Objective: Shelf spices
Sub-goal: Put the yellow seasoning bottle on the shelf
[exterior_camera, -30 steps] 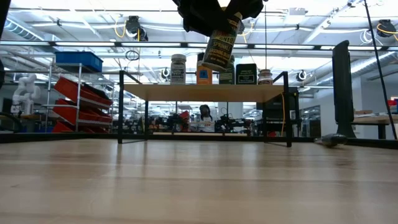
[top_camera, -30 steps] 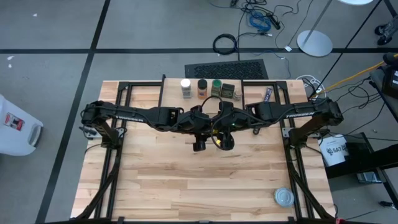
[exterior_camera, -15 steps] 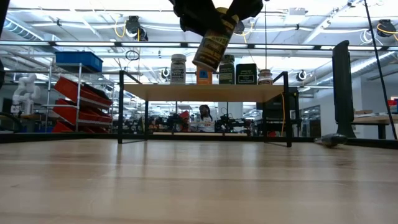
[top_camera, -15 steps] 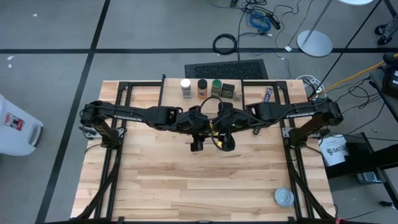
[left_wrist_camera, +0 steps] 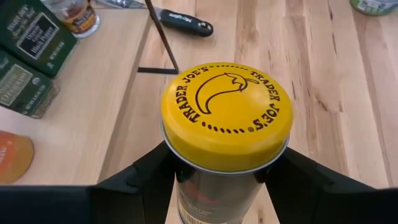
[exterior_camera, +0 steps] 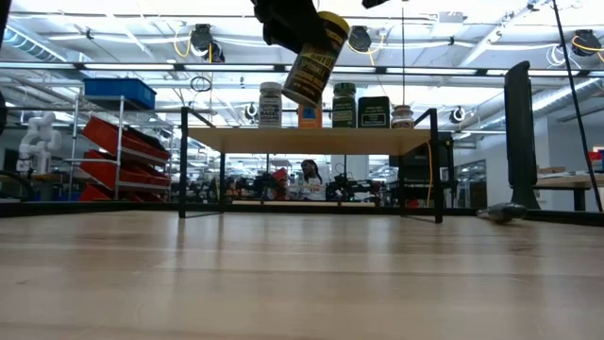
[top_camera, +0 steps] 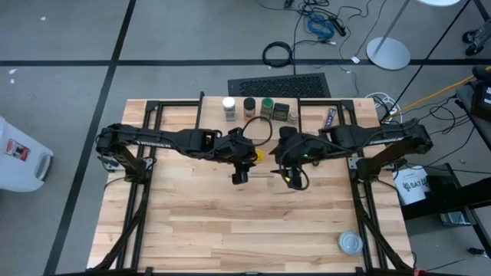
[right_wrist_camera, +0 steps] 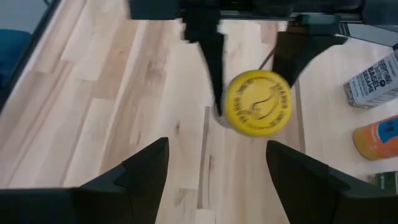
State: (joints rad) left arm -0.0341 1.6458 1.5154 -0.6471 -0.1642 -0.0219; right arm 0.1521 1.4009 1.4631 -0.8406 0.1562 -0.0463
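The left gripper (left_wrist_camera: 217, 180) holds the yellow-lidded spice jar (left_wrist_camera: 227, 118) in the air above the middle of the wooden table (top_camera: 230, 230), its two dark fingers (left_wrist_camera: 146, 177) clamped on the jar's body just below the lid. In the low view the jar (exterior_camera: 311, 57) hangs tilted, lid uppermost, higher than the shelf (exterior_camera: 311, 140) and nearer the camera than it. The lid carries a Trader Joe's mark with a chili outline.

The right gripper (right_wrist_camera: 217, 168) sits just right of the left one over the table's middle, with its fingers (right_wrist_camera: 146, 168) spread apart and nothing between them; the jar shows beyond it, apart from its tips.

The shelf stands at the far edge of the table, its light plank top on thin black legs. On it, from left to right, stand a white-lidded jar (top_camera: 229, 107), an orange jar (top_camera: 248, 108), a green-lidded jar (top_camera: 266, 108), a dark square tin (top_camera: 281, 112) and a small clear-brownish jar (exterior_camera: 402, 116).

A long thin grater with a black handle lies on the table right of the shelf. A flat round silver tin (top_camera: 350, 243) rests near the table's near right corner.
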